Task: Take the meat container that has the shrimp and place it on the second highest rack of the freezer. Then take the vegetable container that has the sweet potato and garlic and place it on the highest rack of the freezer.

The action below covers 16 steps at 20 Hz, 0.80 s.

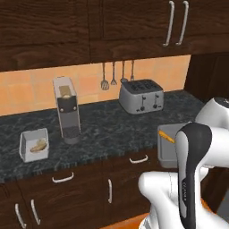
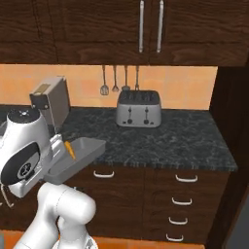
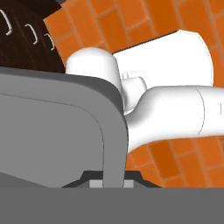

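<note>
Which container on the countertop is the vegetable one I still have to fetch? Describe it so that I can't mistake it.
Start at the dark speckled countertop under the wooden wall cabinets and find the tall grey coffee machine left of the silver toaster. The vegetable container stands to the left of that machine, near the front edge. It is a small pale box with a tan-brown sweet potato inside, unlike the grey tray with the orange shrimp.
</note>
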Motion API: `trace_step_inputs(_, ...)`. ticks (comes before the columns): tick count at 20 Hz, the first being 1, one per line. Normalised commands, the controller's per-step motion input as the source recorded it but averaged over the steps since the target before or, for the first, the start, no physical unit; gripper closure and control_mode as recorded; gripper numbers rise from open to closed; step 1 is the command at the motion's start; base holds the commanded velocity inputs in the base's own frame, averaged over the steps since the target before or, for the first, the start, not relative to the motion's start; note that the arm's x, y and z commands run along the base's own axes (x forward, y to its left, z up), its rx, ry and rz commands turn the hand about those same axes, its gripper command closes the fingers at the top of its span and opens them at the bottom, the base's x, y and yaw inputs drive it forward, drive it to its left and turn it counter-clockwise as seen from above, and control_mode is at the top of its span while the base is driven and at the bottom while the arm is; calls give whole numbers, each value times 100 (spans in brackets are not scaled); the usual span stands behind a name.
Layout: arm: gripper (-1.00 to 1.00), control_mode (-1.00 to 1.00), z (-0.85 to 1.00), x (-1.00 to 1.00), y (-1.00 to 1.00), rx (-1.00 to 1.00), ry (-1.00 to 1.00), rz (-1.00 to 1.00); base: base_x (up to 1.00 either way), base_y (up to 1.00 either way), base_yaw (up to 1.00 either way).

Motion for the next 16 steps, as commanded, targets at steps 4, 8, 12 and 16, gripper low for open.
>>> trace_step_inputs(4,100,100,0,0,0,0,0,0,-12,-49,-55)
trace_step_inputs(8,100,100,0,0,0,0,0,0,-18,-47,-57)
trace_step_inputs(12,100,100,0,0,0,0,0,0,-27,-47,-55)
trace_step_inputs(16,100,100,0,0,0,0,0,0,-44,-47,-50)
